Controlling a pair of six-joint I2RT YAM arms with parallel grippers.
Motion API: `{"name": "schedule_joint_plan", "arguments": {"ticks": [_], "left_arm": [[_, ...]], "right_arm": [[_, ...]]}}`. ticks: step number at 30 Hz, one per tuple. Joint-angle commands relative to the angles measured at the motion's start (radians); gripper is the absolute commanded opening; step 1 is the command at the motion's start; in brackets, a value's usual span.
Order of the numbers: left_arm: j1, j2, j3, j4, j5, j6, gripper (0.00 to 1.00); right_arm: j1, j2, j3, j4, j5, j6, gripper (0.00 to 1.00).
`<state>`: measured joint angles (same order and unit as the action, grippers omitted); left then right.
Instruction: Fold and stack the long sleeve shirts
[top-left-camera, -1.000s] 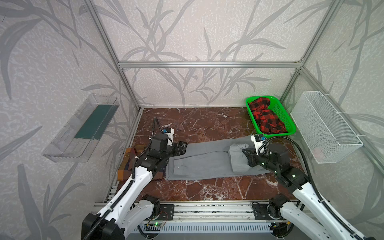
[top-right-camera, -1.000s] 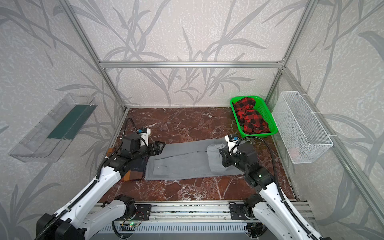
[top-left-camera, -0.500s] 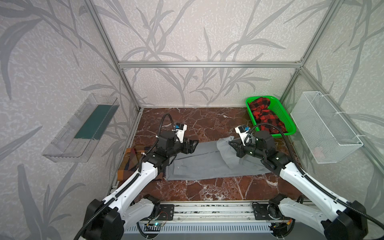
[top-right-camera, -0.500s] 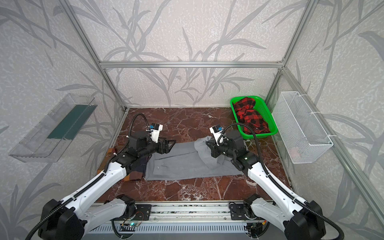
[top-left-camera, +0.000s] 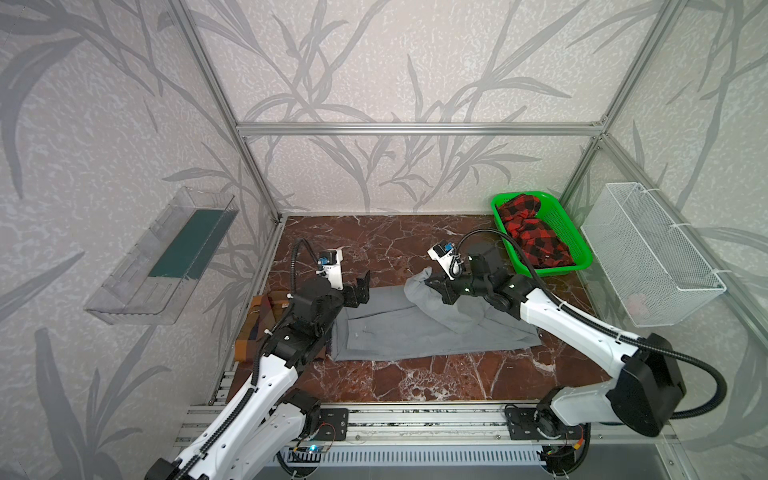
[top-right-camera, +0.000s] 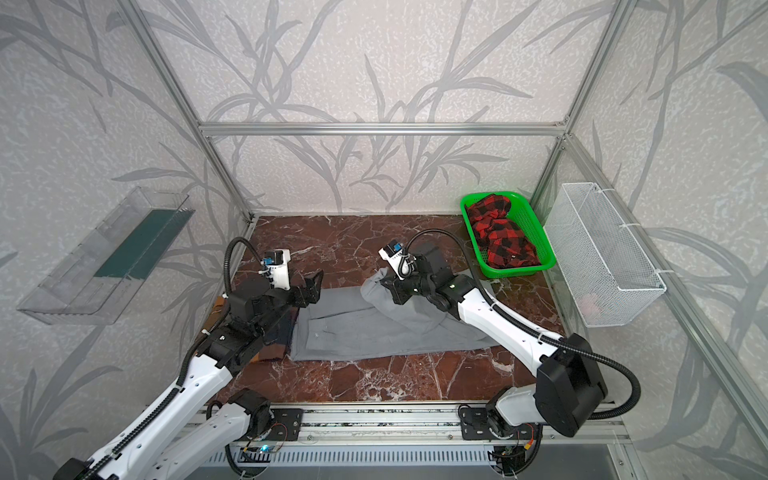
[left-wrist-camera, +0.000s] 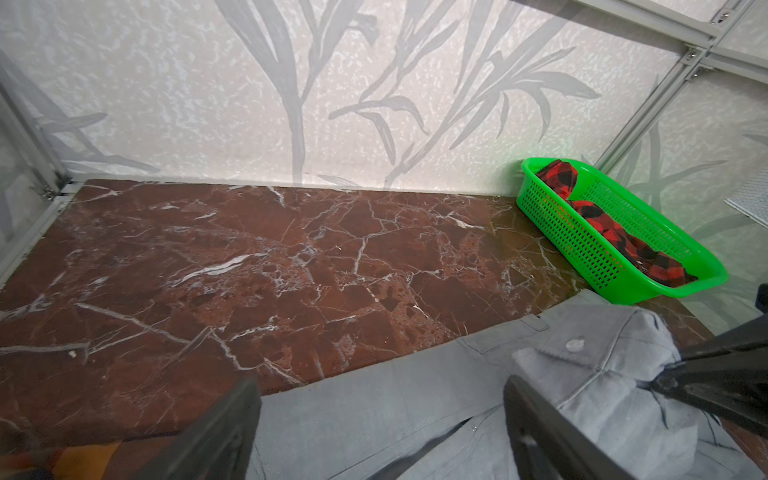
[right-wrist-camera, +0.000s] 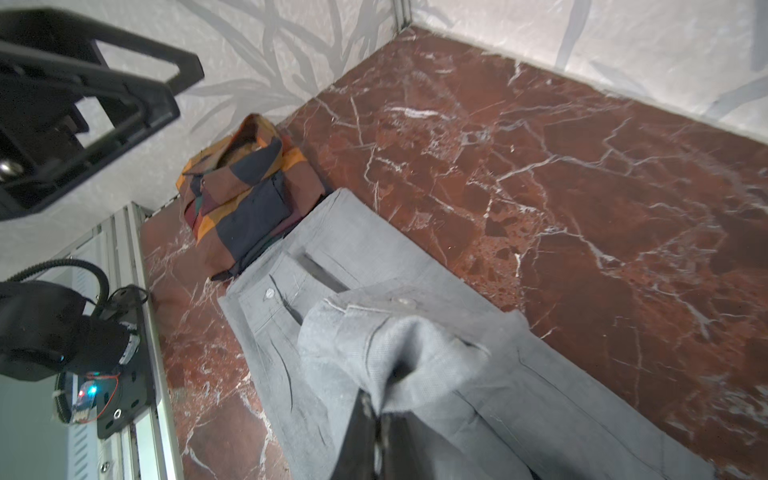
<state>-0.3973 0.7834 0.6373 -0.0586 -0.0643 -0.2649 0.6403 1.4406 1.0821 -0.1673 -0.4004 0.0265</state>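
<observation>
Grey collared cloth shirt (top-left-camera: 399, 336), pinched in right claw (top-left-camera: 433, 285), should be folded squarely toward table's (top-left-camera: 374, 241) left edge; left claw (top-left-camera: 358, 291) spread wide, empty.

Grey shirt (top-left-camera: 395, 336): plain, one flat grey all over. Colour-block shirt (right-wrist-camera: 245, 195): orange, brown and navy checks. The tabletop (left-wrist-camera: 291, 270) is dark red-brown marble, veined white. Basket (left-wrist-camera: 582, 241), bright green; its cloth (left-wrist-camera: 557, 178), red-and-black plaid. Wire basket (top-left-camera: 656, 266), white. Walls (top-left-camera: 415, 62), pale grey with darker grey leaf print.
</observation>
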Motion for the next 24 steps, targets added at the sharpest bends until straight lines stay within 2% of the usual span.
{"name": "schedule_joint_plan", "arguments": {"ticks": [1, 10, 18, 24], "left_arm": [[0.003, -0.039, -0.014, -0.044, -0.101, 0.001, 0.91], [0.003, -0.070, -0.016, -0.085, -0.247, 0.021, 0.92], [0.003, -0.054, -0.011, -0.100, -0.267, 0.021, 0.92], [0.003, -0.042, -0.010, -0.101, -0.271, 0.021, 0.92]], "right_arm": [[0.019, 0.053, 0.064, -0.023, -0.045, -0.041, 0.00], [0.062, 0.249, 0.207, -0.006, -0.173, -0.092, 0.00], [0.067, 0.417, 0.274, 0.050, -0.300, -0.073, 0.00], [0.081, 0.535, 0.342, 0.025, -0.330, -0.073, 0.00]]}}
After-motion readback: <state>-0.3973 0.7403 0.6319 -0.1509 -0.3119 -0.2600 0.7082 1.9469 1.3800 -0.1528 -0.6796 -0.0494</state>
